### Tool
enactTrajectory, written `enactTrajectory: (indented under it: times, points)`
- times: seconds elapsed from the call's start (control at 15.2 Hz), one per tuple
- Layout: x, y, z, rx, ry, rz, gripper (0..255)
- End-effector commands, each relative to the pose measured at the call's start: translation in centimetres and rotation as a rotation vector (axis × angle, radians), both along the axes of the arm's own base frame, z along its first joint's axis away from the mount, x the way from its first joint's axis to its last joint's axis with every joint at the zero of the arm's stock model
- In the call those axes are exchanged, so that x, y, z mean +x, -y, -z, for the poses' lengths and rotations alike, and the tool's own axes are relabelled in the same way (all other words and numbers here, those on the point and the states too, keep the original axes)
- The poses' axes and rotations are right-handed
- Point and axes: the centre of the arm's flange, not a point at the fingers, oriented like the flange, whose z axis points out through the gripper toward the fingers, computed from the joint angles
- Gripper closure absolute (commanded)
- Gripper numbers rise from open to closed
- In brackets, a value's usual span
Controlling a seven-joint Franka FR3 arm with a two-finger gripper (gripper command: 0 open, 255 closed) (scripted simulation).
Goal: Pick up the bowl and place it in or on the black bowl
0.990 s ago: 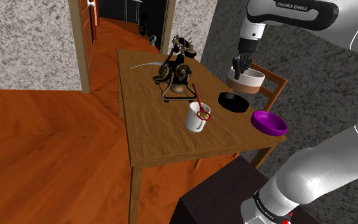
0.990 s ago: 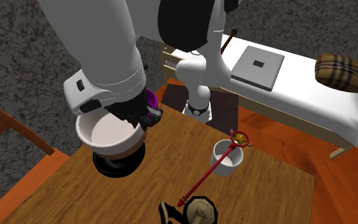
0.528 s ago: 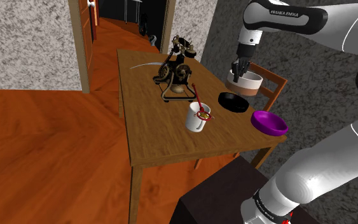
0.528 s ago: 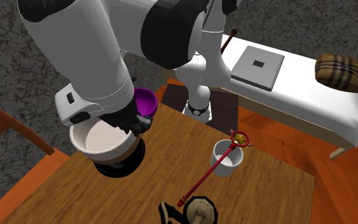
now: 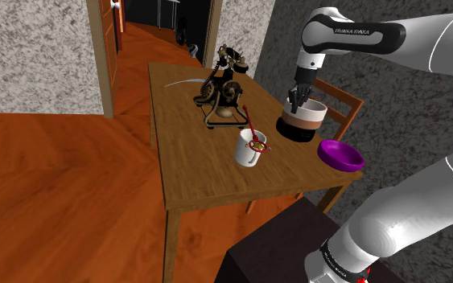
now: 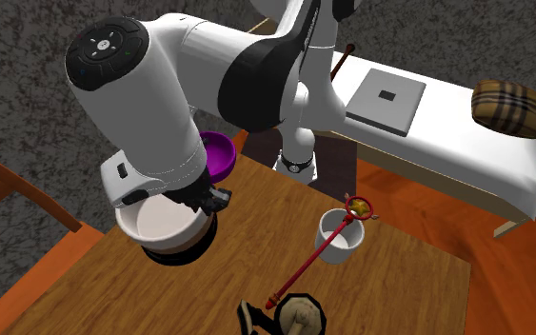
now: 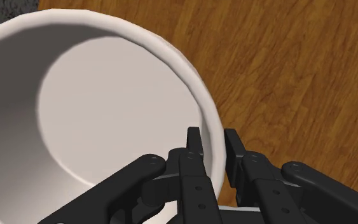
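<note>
A white bowl with a brown lower band (image 5: 306,117) sits down on the black bowl (image 5: 292,132), at the wooden table's right side in the shoulder view. My gripper (image 5: 298,100) is shut on the white bowl's rim, one finger inside and one outside. The second exterior view has the white bowl (image 6: 166,224) covering most of the black bowl (image 6: 182,255), with the hand (image 6: 202,195) at the rim. In the wrist view my fingers (image 7: 194,147) pinch the white bowl's (image 7: 101,108) wall.
A purple bowl (image 5: 341,154) lies near the table's corner close to the stand. A white mug (image 5: 249,149) with a red stick stands mid-table, and an old dark telephone (image 5: 221,90) behind it. A wooden chair (image 5: 347,106) stands behind the bowls.
My gripper has lowered the white bowl and carried it toward the black bowl. The white bowl now rests over the black one, hiding most of it.
</note>
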Motion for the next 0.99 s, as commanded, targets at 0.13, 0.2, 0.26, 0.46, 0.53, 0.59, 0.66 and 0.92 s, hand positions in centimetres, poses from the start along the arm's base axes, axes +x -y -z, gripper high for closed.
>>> enactTrajectory:
  times: [0.13,0.2,0.26,0.46,0.53,0.59,0.66,0.92]
  points:
    - [-0.1,0.0,2.1,0.0,0.001,0.0,255]
    - [-0.1,0.0,2.6,0.0,0.001,0.0,255]
    - [-0.1,0.0,2.8,0.0,0.001,0.0,255]
    - [-0.1,0.0,2.8,0.0,0.001,0.0,255]
    - [-0.1,0.0,2.8,0.0,0.001,0.0,255]
    - [-0.1,0.0,2.8,0.0,0.001,0.0,255]
    - [-0.1,0.0,2.8,0.0,0.001,0.0,255]
    - [0.0,0.0,2.9,0.0,0.001,0.0,0]
